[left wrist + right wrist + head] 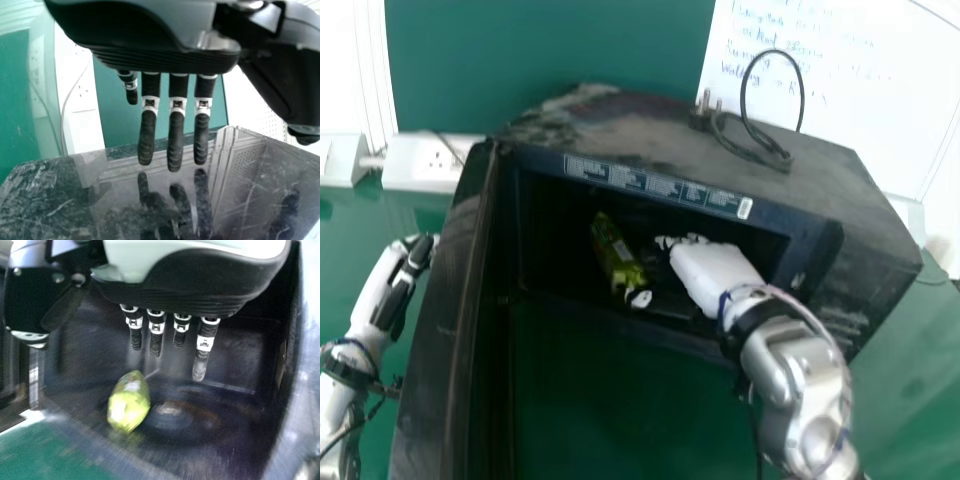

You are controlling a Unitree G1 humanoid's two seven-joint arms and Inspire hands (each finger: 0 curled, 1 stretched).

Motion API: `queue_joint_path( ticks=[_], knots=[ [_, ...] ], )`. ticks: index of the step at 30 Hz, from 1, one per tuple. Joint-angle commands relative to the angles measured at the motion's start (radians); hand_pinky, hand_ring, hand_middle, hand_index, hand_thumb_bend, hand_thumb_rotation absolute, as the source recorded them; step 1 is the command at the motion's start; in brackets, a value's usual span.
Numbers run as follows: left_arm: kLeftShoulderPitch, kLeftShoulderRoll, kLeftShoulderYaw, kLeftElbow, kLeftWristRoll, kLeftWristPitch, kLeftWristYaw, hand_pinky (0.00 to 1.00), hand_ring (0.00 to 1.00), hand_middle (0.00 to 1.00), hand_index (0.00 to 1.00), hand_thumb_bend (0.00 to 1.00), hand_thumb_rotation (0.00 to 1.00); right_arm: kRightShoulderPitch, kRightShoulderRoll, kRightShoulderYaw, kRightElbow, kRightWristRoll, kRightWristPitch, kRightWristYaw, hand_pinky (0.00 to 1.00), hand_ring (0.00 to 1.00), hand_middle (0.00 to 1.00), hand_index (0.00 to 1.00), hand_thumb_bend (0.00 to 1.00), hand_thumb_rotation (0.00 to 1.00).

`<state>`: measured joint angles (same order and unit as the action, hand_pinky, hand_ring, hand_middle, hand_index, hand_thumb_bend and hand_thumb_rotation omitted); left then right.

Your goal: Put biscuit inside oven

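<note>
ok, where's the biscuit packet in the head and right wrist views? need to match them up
Head view: biscuit packet just left of picture centre, inside the oven opening.
Right wrist view: on the oven floor, toward the thumb's side of the fingers, near the edge by the green table.
Shared landmark: right hand, open, beside the packet.

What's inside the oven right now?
The green biscuit packet is in the oven, and the robot's right hand is inside too, open beside it. The hand covers part of the back wall, so that patch cannot be seen.
</note>
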<state>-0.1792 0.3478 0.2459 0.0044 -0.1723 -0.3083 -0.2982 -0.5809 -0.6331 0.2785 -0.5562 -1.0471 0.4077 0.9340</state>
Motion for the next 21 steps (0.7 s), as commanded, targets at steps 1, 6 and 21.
queue_joint_path(
  ticks=[1,6,21],
  knots=[
    [0.007,-0.001,0.002,-0.003,-0.003,-0.001,0.003,0.30,0.37,0.40,0.48,0.51,0.06,0.023,-0.026,-0.047,-0.086,0.032,0.001,0.084,0.79,0.92,0.96,0.98,0.85,0.73],
    [0.008,-0.004,0.001,-0.009,-0.003,0.004,0.007,0.30,0.37,0.40,0.48,0.51,0.06,0.042,-0.087,-0.138,-0.213,0.125,-0.022,0.222,0.81,0.92,0.95,0.97,0.84,0.77],
    [0.004,0.000,0.004,0.012,-0.014,-0.031,-0.011,0.29,0.36,0.41,0.48,0.51,0.06,0.174,-0.264,-0.604,-0.280,0.691,-0.194,0.202,0.77,0.88,0.91,0.94,0.90,0.82]
  ],
)
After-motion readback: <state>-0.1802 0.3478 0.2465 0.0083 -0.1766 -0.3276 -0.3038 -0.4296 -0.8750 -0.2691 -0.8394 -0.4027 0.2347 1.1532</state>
